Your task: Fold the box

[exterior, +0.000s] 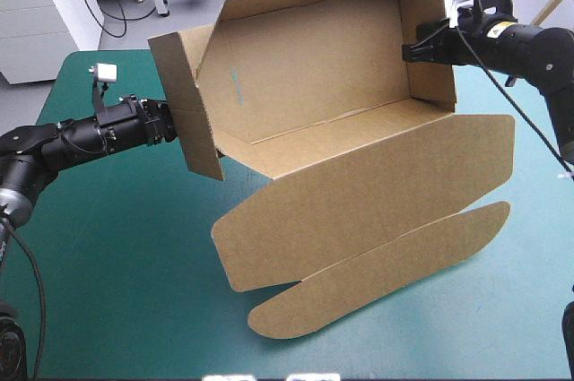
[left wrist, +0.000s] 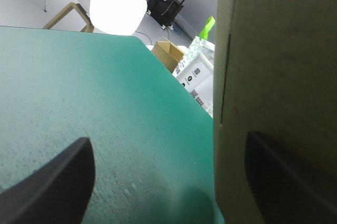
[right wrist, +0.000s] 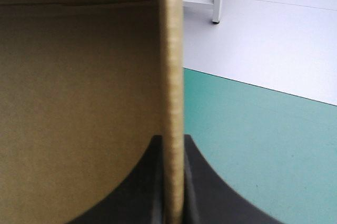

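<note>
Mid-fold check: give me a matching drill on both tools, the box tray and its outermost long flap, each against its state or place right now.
Things:
1. left tool
2. right tool
3. tray
4. outermost flap

States or places:
a. raised and tipped, open side toward the high camera
b. shut on the board's edge
c. open, fingers apart
d. nearest the near edge of the table

Pairs: 1-c; 2-b; 3-a; 4-d.

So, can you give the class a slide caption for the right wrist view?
Right claw shut on the edge of the brown box wall, teal-green table beyond.
</note>
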Robot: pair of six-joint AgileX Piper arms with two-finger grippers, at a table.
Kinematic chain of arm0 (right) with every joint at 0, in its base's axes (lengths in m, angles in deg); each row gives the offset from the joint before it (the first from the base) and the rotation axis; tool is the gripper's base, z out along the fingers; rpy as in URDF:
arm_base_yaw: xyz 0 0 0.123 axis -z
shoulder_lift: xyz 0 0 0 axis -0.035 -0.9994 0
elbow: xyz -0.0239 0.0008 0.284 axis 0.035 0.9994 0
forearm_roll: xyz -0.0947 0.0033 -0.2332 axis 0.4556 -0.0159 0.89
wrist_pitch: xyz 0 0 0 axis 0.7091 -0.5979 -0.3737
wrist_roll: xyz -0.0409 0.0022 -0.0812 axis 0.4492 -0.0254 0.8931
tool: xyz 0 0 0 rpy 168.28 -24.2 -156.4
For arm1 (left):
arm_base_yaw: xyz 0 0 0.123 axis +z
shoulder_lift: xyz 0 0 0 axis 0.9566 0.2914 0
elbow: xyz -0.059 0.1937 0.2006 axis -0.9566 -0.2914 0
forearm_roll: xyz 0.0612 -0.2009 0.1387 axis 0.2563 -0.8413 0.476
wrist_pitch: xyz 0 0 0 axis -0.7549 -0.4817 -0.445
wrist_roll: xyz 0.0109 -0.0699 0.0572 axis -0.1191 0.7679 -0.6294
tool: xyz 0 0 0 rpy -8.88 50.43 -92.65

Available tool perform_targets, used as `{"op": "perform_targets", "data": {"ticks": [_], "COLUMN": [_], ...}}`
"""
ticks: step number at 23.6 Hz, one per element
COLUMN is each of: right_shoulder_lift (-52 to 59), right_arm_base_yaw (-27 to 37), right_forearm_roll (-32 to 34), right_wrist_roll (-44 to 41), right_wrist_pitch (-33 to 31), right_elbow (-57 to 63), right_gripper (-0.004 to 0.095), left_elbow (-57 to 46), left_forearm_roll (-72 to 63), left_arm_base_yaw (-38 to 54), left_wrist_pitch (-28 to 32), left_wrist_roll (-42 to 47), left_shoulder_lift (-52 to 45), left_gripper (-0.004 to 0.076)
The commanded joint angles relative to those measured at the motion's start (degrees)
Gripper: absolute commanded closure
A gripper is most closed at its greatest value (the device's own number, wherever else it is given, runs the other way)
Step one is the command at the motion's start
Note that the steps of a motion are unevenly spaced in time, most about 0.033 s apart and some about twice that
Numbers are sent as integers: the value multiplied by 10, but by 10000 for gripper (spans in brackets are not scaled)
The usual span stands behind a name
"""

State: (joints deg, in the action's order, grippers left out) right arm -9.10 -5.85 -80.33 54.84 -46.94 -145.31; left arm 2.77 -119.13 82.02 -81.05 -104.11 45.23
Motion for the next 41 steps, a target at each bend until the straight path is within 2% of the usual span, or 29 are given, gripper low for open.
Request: {"op": "perform_targets", "data": {"ticks": [1, 9, 19, 25, 28, 32, 34, 38, 41], "right_shoulder_lift": [22, 22, 22, 22, 22, 22, 22, 22, 22], "right_arm_base_yaw": [-21, -70, -70, -70, -71, -82, -87, -93, -93], "right_forearm_roll": [36, 176, 167, 160, 158, 165, 190, 245, 258], "right_wrist_roll": [-40, -126, -126, -130, -130, -130, -148, -188, -203], "right_wrist_pitch": [60, 85, 86, 94, 94, 98, 99, 105, 114], "right_elbow": [-18, -18, -18, -18, -18, -18, -18, -18, -18], "right_gripper": [925, 925, 925, 925, 925, 923, 919, 919, 919], "left_elbow": [16, 16, 16, 28, 38, 49, 66, 113, 139], "left_forearm_roll": [-66, -96, -101, -124, -124, -113, -92, -6, 68], "left_arm_base_yaw": [-18, -53, -57, -96, -112, -159, -190, -253, -284], "left_wrist_pitch": [-61, -61, -61, -57, -10, 88, 152, 321, 390], "left_wrist_roll": [-17, -43, -54, -78, -75, -75, -69, -12, 50], "left_shoulder_lift": [-20, -20, -20, -18, -18, -18, -18, -18, -18], "left_gripper": [168, 168, 168, 168, 168, 168, 168, 168, 168]}}
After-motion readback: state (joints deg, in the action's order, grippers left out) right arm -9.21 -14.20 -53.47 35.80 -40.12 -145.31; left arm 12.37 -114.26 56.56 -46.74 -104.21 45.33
